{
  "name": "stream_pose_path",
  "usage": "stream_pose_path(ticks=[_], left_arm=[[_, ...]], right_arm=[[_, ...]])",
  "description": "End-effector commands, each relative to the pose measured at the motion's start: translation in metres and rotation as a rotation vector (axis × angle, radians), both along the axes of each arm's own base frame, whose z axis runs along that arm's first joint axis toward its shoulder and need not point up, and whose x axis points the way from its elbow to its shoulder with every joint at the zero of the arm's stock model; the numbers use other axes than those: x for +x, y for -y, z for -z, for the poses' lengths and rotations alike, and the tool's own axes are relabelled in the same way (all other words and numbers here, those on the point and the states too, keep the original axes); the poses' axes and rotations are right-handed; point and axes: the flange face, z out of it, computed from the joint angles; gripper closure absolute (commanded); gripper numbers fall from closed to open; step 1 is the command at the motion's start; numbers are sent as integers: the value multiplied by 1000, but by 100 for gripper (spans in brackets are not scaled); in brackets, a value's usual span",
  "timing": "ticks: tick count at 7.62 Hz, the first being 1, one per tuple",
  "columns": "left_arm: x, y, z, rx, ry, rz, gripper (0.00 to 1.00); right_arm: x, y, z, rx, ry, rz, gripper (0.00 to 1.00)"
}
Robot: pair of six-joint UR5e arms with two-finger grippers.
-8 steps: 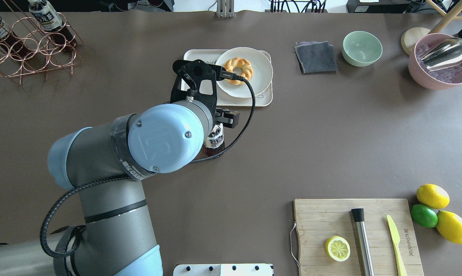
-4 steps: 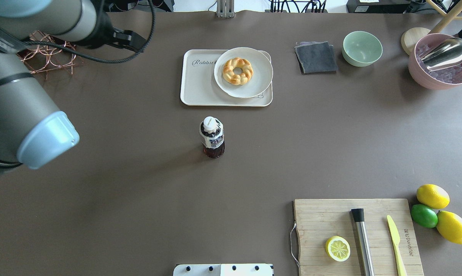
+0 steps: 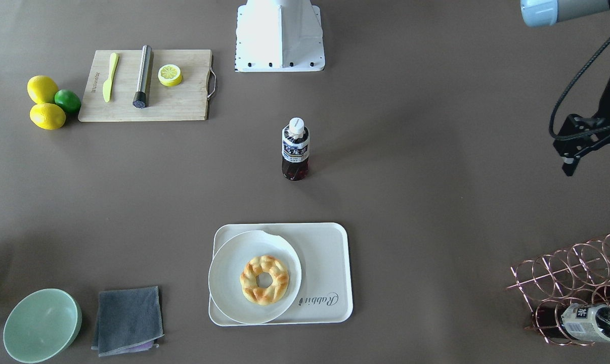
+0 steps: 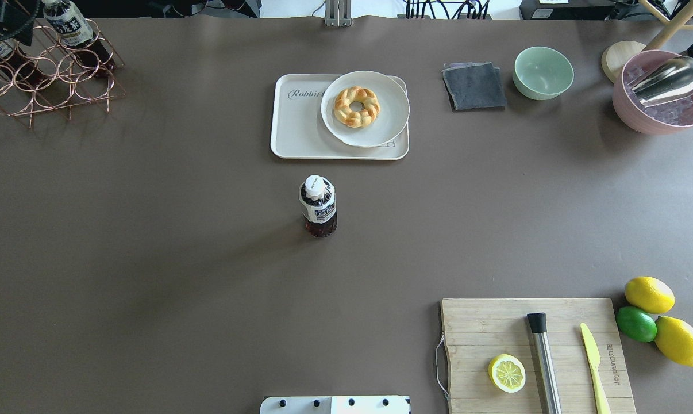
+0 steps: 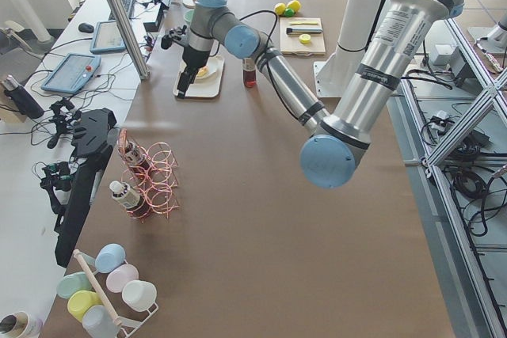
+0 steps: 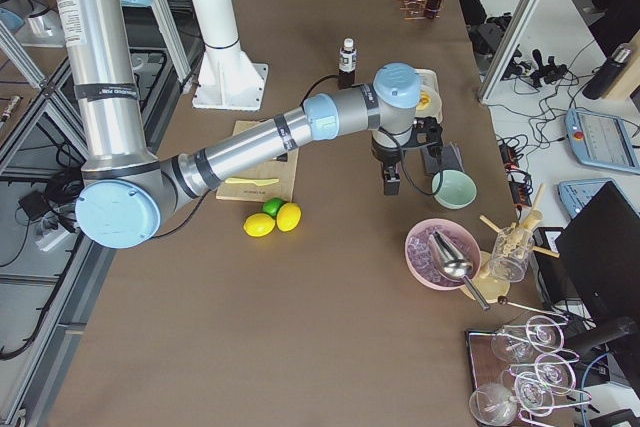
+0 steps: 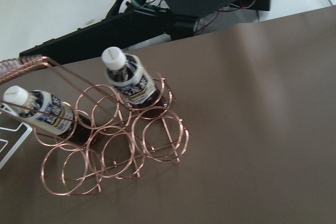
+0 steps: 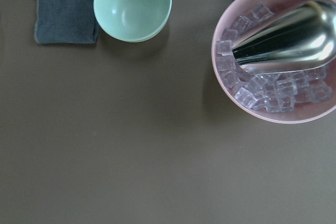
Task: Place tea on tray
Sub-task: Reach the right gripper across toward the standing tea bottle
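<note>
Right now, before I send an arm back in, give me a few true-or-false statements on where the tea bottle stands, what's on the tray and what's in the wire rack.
1. The tea bottle stands upright on the bare table. True.
2. The tea bottle is on the tray. False: it stands off the tray, on the robot's side of it.
3. A plate with a donut sits on the tray. True.
4. The wire rack is empty. False: two spare bottles lie in it.
</note>
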Motion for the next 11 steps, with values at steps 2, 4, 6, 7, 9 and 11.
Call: stream_pose_path(ticks=[2,4,6,7,9,11], left_arm=[[-119,-38,-154,-24,8,170,2],[-153,-67,-209,-96,-68,107,2],[-188,-72,-237,-124,-103,66,2],[-185,-74,-243,-241,-161,48,2],[-189,-59,-233,-321,-145,54,2],[-190,-57,-234,-308,-128,36,2]], right_arm=[[-131,18,115,-25,45,22,0],[-208,8,173,-15,33,24,0],[-279,-6,221,38,25,63,0],[-301,-16,231,-4,37,51,0],[-357,-22,296,-31,64,1,0],[-410,-24,347,-64,68,-40,0]])
